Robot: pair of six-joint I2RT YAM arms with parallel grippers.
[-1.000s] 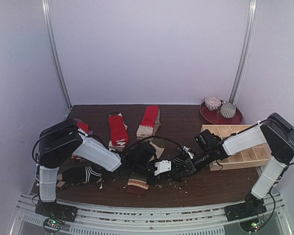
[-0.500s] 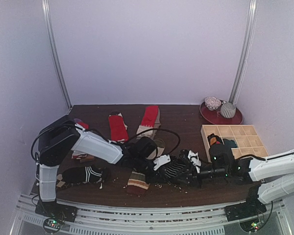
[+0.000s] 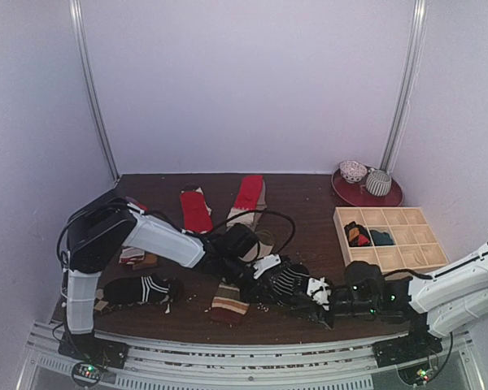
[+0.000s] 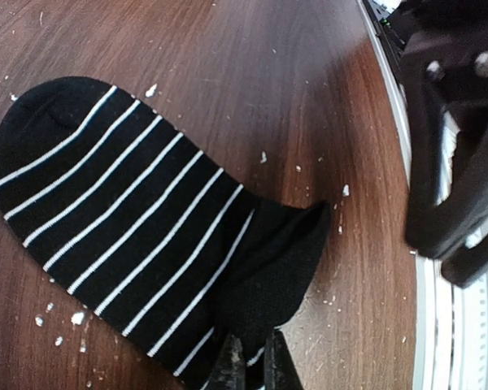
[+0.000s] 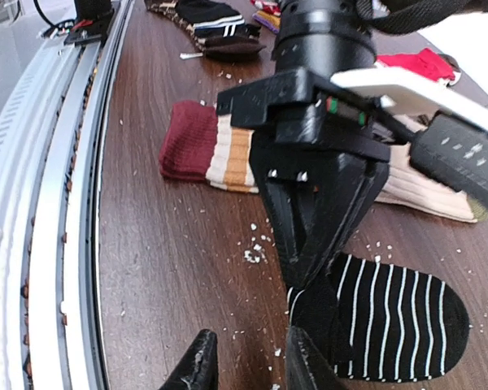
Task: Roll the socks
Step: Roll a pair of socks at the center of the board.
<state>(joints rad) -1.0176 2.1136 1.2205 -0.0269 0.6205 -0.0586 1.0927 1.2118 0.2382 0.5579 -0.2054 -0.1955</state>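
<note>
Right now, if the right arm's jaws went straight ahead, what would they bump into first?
Most likely the left gripper, standing just ahead with its jaws shut on the black striped sock; the right gripper is open. Depth is uncertain.

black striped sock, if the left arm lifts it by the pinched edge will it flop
Probably floppy: the black striped sock is thin knit, and it folds over where the left end effector pinches it. It is likely light, since it lies limp and flat on the table. The fabric seems unlikely to slip.
</note>
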